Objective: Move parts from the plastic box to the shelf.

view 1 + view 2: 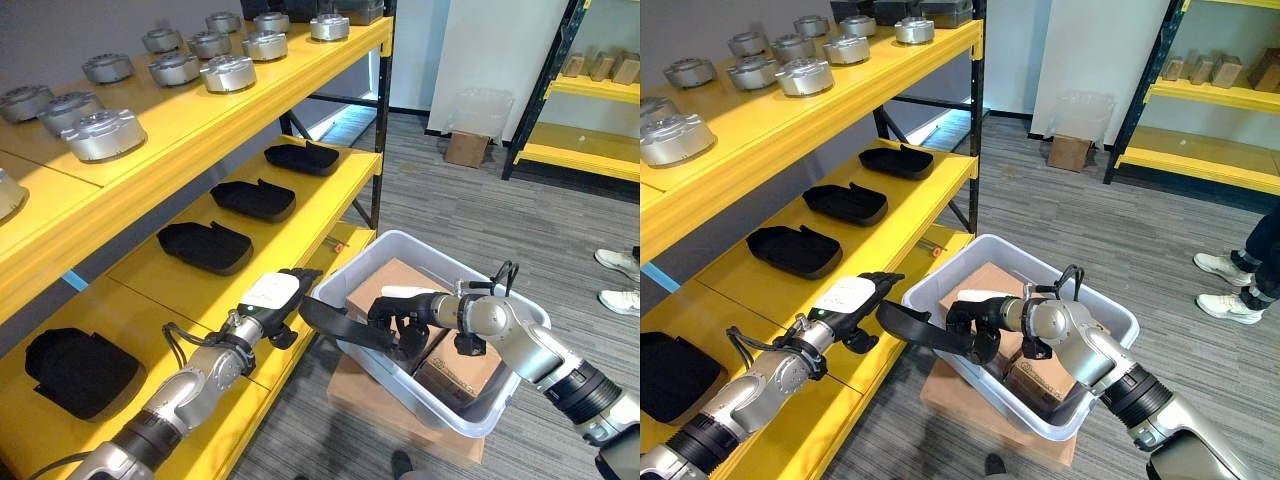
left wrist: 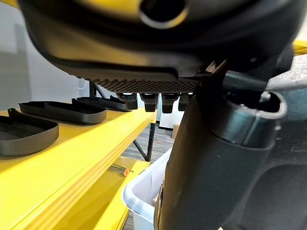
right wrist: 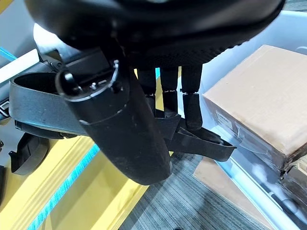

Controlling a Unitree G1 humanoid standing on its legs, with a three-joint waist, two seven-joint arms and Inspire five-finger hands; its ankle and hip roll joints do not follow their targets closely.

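Right hand (image 1: 405, 318), reaching in from the lower right, with its fingers (image 3: 192, 98) and thumb curled round one end of a black moulded part (image 1: 345, 328); the part is held above the near-left rim of the plastic box (image 1: 500, 400), its free end jutting out past the rim towards the yellow shelf (image 1: 300, 190). Left hand (image 1: 275, 298), bearing a white cover, lies over the front edge of the lower shelf board, just beside the free end of the held part; whether it touches the part cannot be told, and in the left wrist view its fingers (image 2: 148, 100) hang as a short row whose curl cannot be judged. The plastic box, pale grey and translucent, stands on a cardboard carton (image 1: 360, 400) on the grey floor, close against the shelf's corner, and contains brown cardboard cartons (image 1: 395, 285). On the middle shelf board, three black trays (image 1: 252, 198) of the same kind as the held part lie in a row, well apart from one another; a fourth (image 1: 78, 368) lies on the same board at the near left. The top board carries silver metal discs (image 1: 105, 133) in loose rows. At the right edge, a person's white shoes (image 1: 618, 280) stand on the floor.
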